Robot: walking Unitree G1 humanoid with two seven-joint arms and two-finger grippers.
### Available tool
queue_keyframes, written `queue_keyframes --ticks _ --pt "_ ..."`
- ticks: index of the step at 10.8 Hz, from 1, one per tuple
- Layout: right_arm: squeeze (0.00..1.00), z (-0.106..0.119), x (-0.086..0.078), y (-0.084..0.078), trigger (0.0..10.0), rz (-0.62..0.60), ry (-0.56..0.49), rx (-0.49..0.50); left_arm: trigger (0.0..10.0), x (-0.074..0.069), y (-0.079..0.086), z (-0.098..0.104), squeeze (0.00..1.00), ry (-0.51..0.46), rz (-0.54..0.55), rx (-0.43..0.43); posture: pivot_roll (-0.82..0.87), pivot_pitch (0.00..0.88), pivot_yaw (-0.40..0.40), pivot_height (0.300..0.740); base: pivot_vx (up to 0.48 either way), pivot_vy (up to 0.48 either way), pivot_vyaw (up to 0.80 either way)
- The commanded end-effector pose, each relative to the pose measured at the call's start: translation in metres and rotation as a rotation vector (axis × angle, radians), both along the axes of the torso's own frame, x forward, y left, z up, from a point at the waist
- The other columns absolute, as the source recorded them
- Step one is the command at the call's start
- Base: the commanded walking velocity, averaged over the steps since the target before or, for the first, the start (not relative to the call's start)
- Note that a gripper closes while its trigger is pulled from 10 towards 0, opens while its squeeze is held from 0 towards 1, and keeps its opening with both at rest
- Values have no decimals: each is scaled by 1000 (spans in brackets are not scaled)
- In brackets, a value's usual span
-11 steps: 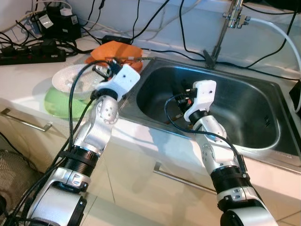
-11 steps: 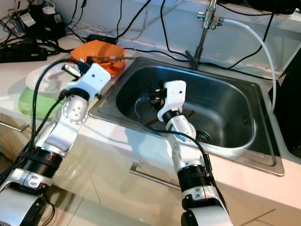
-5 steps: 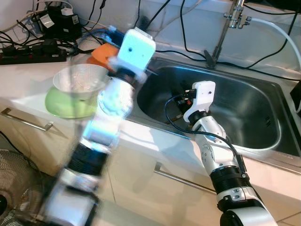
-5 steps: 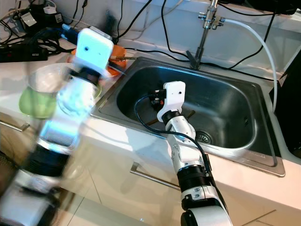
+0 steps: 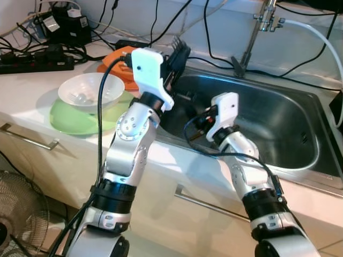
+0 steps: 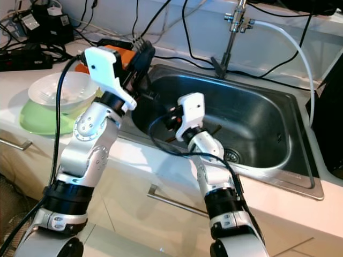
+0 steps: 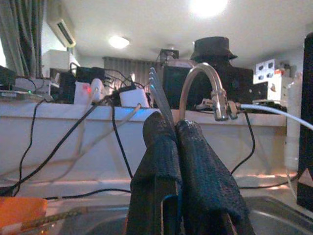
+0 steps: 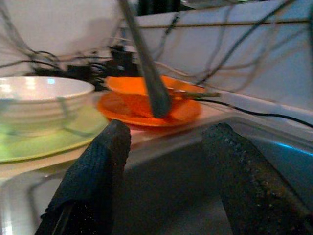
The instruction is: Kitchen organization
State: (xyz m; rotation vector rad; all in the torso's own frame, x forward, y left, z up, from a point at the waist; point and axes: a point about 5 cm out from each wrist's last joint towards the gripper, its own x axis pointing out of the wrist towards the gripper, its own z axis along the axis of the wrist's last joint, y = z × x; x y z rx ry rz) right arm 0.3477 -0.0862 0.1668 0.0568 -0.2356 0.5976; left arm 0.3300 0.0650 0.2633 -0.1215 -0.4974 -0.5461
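Note:
My left gripper (image 5: 179,52) is raised over the left rim of the steel sink (image 5: 300,160). It is shut on a metal fork (image 7: 155,85) whose tines point up and whose handle (image 5: 185,96) hangs below the fingers. My right gripper (image 8: 166,142) sits low over the sink at its left side, open with nothing between its fingers, facing the fork's handle (image 8: 146,63). A white bowl (image 5: 91,91) rests on a green plate (image 5: 69,119) on the counter. Behind them lies an orange dish (image 5: 110,65).
A faucet (image 5: 252,37) stands behind the sink, with a white hose and black cables along the wall. Brown sticks (image 6: 216,129) lie on the sink floor near the drain. A power strip (image 5: 32,63) sits at the counter's far left. Cabinet handles run below the counter edge.
My left arm swung up and to the right from beside the white bowl and orange dish; it now holds a fork over the sink's rim. The right gripper turned slightly left.

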Motion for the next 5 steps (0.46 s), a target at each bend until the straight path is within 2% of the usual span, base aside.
queue_keyframes --ticks 1,5 --pt "0 6 -2 0 10000 38 -23 1 10000 -3 -2 3 0 -6 -35 4 217 0 -42 740 0 0 0" --pt "0 8 -3 4 10000 45 -30 16 10000 -11 -16 -10 0 102 -212 0 221 0 -42 740 0 0 0"
